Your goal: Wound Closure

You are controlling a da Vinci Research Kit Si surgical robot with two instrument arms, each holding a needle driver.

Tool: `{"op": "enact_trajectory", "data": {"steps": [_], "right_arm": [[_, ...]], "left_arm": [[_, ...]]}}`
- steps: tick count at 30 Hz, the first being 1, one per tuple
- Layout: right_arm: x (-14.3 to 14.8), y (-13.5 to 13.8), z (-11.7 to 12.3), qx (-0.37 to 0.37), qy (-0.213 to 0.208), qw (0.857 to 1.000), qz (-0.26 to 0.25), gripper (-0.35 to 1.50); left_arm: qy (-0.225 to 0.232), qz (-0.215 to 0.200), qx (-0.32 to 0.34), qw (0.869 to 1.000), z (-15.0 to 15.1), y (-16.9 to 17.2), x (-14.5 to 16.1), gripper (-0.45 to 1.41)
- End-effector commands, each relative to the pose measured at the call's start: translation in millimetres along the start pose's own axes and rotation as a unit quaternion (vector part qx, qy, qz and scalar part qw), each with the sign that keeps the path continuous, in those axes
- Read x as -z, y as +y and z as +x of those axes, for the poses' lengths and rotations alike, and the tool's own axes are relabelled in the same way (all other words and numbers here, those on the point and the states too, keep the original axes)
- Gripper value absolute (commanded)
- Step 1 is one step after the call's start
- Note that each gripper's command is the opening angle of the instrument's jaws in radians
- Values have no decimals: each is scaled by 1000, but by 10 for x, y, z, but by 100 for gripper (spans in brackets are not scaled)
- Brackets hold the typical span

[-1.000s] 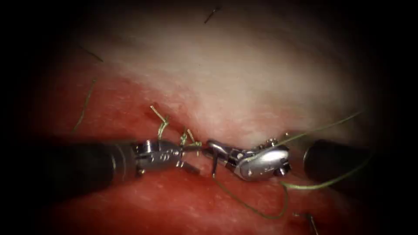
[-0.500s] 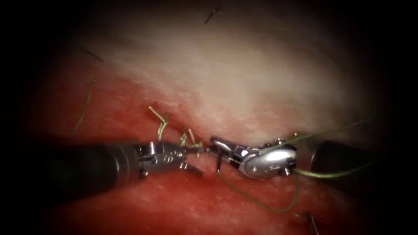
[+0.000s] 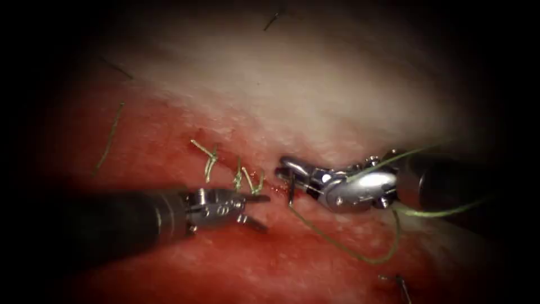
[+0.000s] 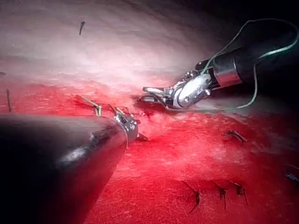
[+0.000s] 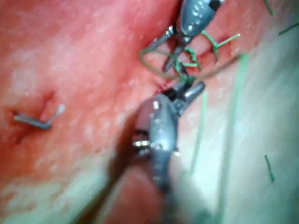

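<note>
My right tool comes in from the right, jaws shut on the dark curved needle. The needle hangs down from the jaws just above the red tissue, beside the cut. I cannot tell whether its tip touches the tissue. Green thread trails from the needle's lower end, loops over the tissue and runs back past the right tool's shaft. My left tool lies left of the needle with jaws open and holds nothing. In the left wrist view the right tool is beyond the left tool. The right wrist view has the right tool facing the open left tool.
Two tied stitches with short green cut ends stand on the cut just above the left tool. Loose bits of thread lie on the tissue at far left. Older dark stitches sit on the near tissue. Red fluid wets the tissue.
The right tool has drawn away to the right and upward with the needle, pulling the thread loop along. The left tool, jaws open, edged right and is now apart from the right tool.
</note>
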Motion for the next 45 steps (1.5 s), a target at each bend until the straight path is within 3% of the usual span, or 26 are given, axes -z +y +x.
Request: {"op": "enact_trajectory", "data": {"steps": [1,14,21,26,35,41,42,45], "right_arm": [[-9,-1,-3,-1,1,1000,-1,-35],[-7,17,16,19,8,1000,-7,-35],[-8,19,10,23,6,1000,-8,-35],[-10,25,4,-56,5,998,-7,-35],[-14,34,-1,-78,-1,997,-9,-35],[-15,35,0,-79,-1,997,-9,-35],[-15,35,3,-41,8,999,-1,-35],[-16,37,5,-31,11,999,1,-35]], "left_arm": [[0,0,-1,1000,-1,-1,-10,20],[1,-1,-2,1000,-4,-3,-12,19],[1,-1,-2,1000,-4,-3,-12,19],[1,-2,-2,1000,-4,-3,-13,19],[1,-2,-2,1000,-4,-3,-13,19],[1,-2,-3,1000,-5,-2,-13,19],[1,-2,-3,1000,-5,-2,-12,19],[0,-3,-3,1000,-5,-2,-12,19]]}}
